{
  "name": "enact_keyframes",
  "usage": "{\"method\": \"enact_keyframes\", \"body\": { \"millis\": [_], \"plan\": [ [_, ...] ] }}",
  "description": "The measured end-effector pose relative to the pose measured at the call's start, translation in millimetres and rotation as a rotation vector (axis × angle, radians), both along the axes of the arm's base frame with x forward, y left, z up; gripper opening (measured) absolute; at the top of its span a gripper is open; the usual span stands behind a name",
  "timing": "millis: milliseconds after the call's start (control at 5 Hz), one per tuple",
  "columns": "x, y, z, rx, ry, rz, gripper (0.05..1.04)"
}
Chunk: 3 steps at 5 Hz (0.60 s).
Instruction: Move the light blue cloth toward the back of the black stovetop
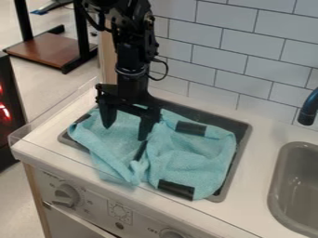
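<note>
The gripper (126, 130) hangs over the left half of a turquoise cloth (192, 155), its two fingers pointing down and spread wide apart. Nothing is held between them. Whether the fingertips touch the fabric I cannot tell. The cloth lies rumpled across a dark stove-top panel (242, 135) with a grey rim, and its lower left part hangs over toward the counter's front. Black strips (176, 189) show on the cloth near its front and back edges, and another dark strip shows at its middle.
On the right, a grey sink (298, 186) is set into the white counter (248, 200), with a dark faucet (308, 109) above it. A tiled wall (227, 56) rises behind. Stove knobs (66, 195) line the front, and a clear guard (56, 104) runs along the left edge.
</note>
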State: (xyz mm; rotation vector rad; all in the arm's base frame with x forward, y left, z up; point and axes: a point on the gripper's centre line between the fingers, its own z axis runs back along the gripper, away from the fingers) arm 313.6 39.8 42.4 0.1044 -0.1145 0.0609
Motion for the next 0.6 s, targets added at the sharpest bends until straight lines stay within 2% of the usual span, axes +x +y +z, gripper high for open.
{"method": "enact_keyframes", "body": {
  "millis": [400,600],
  "plan": [
    [5,14,-13.8,0.048,0.011,0.047,0.999],
    [9,13,-26.2,0.042,0.038,0.041,0.999]
  ]
}}
